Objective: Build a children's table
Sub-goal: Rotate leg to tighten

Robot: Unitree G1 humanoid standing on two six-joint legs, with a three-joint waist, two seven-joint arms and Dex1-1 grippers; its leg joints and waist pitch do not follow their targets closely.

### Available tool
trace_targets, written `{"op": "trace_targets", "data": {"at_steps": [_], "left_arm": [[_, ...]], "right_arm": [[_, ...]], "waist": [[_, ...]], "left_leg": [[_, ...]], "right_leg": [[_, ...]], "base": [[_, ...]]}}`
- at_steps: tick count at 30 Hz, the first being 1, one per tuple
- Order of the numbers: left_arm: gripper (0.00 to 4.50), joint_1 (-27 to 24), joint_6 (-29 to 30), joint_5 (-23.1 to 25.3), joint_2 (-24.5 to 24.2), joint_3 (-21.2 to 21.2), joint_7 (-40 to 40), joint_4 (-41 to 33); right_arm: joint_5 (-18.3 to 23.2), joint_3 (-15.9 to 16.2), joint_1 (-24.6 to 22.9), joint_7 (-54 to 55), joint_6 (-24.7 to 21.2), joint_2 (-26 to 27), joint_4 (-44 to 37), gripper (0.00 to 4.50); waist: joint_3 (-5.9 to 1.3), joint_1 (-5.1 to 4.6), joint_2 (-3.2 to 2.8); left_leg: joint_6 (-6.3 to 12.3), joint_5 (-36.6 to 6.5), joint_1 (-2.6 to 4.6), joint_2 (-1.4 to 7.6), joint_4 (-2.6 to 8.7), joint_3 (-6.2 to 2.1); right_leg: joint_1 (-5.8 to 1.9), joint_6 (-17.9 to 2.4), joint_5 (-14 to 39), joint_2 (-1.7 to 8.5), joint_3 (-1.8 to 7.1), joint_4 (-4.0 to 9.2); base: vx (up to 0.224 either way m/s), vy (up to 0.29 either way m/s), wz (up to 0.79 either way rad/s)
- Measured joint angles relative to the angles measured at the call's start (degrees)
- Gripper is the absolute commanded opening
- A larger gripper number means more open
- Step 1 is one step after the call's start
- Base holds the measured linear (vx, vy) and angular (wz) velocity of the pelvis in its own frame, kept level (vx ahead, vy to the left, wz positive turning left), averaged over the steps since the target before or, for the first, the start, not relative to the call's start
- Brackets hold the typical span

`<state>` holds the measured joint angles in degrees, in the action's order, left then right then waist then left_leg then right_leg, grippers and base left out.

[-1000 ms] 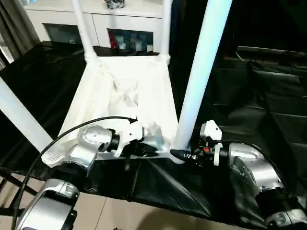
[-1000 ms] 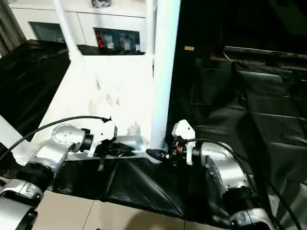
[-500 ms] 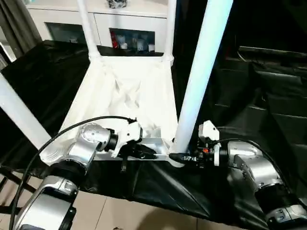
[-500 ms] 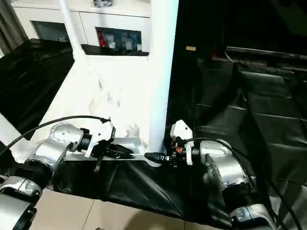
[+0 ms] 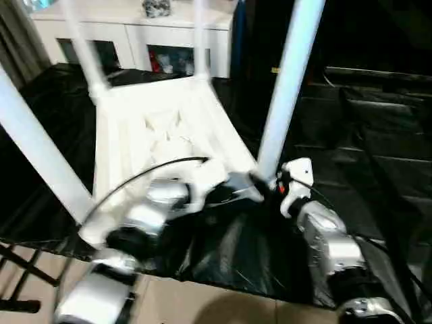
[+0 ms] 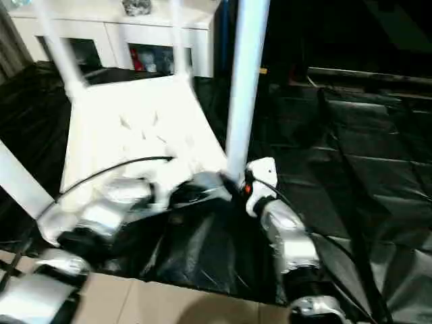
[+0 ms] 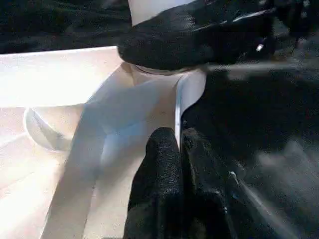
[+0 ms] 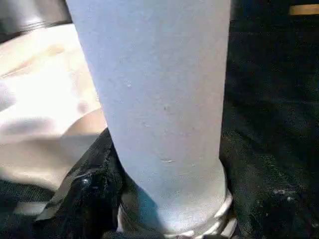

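The children's table lies upside down: its white rimmed tabletop (image 5: 162, 128) rests on black sheeting with white tube legs standing up from the corner sockets. My left gripper (image 7: 178, 142) is shut on the thin near rim, close to the near right corner. My right gripper (image 5: 266, 183) is closed around the base of the near right leg (image 5: 287, 88), just above its socket; one black finger (image 8: 92, 191) wraps the tube (image 8: 154, 99). Another leg (image 5: 40, 155) stands at the near left, and two more (image 5: 200, 37) rise at the far corners.
Black sheeting (image 5: 364, 135) covers the work surface and falls over its near edge to a tiled floor (image 5: 202, 304). A white cabinet (image 5: 135, 27) stands behind the table. A black cable (image 5: 155, 169) arcs over my left forearm.
The table and my arms have swung and blurred. The tabletop now looks turned, with its near right corner and both grippers farther from me. Both grips are unchanged.
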<state>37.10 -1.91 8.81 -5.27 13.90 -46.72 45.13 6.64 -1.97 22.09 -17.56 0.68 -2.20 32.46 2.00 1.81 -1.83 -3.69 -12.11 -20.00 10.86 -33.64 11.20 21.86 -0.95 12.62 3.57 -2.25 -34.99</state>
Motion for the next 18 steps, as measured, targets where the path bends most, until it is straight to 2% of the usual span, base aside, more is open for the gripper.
{"op": "trace_targets", "data": {"at_steps": [2, 5, 7, 10, 14, 18], "left_arm": [[0.00, -0.33, 0.05, 0.59, 0.87, 0.26, 1.84, -0.45], [0.00, -0.90, 0.18, 1.02, 0.95, 0.31, 2.22, -1.67], [0.00, -0.98, 0.18, 1.03, 0.94, 0.30, 2.23, -1.84], [0.00, -1.31, 0.08, 1.04, 1.02, 1.11, 1.32, -2.82], [0.00, -1.87, -1.38, 0.27, -0.65, 1.60, -2.52, -3.76], [0.00, -2.83, -3.12, -1.39, -3.63, 1.65, -7.96, -4.71]], "right_arm": [[-0.58, -0.27, 0.15, 3.17, 0.18, 1.04, -0.01, 2.54], [-1.13, -0.25, 0.12, 4.65, 1.58, 1.63, 0.09, 2.54], [-1.59, -0.25, 0.11, 4.86, 2.29, 1.63, 0.28, 3.10], [-3.26, 0.30, 0.21, 4.79, 3.16, 0.31, 0.85, 3.27], [-1.73, 1.20, 0.19, -4.47, 3.41, -3.41, 1.05, 3.64], [-0.14, 4.34, -0.54, -15.72, 3.19, -7.59, -1.14, 3.64]], "waist": [[-0.17, 0.03, -0.26], [-0.21, 0.03, -0.34], [-0.20, 0.01, -0.38], [-0.17, 0.32, -0.42], [-0.12, 0.46, -0.39], [-0.05, 0.41, -0.28]], "left_leg": [[0.02, 0.01, -0.02, 0.00, 0.02, 0.00], [0.30, 0.15, -0.10, 0.00, 0.09, 0.00], [0.31, 0.15, -0.11, 0.00, 0.09, 0.00], [0.30, 0.14, -0.05, 0.02, 0.08, -0.01], [0.34, 0.15, -0.14, 0.04, 0.08, 0.01], [0.35, 0.16, -0.23, 0.14, 0.07, -0.01]], "right_leg": [[0.01, 0.13, 0.07, 0.00, 0.00, 0.00], [0.08, 0.19, 0.12, 0.00, -0.02, 0.04], [0.09, 0.19, 0.12, 0.00, -0.02, 0.04], [0.12, 0.20, 0.13, 0.00, -0.06, 0.07], [0.17, 0.20, 0.14, 0.00, -0.09, 0.09], [0.17, 0.20, 0.14, -0.05, -0.17, 0.05]], "base": [[0.000, 0.000, 0.00], [0.000, 0.000, 0.00], [0.000, 0.000, 0.00], [0.000, 0.000, 0.00], [0.000, 0.000, 0.00], [0.000, 0.000, 0.00]]}}
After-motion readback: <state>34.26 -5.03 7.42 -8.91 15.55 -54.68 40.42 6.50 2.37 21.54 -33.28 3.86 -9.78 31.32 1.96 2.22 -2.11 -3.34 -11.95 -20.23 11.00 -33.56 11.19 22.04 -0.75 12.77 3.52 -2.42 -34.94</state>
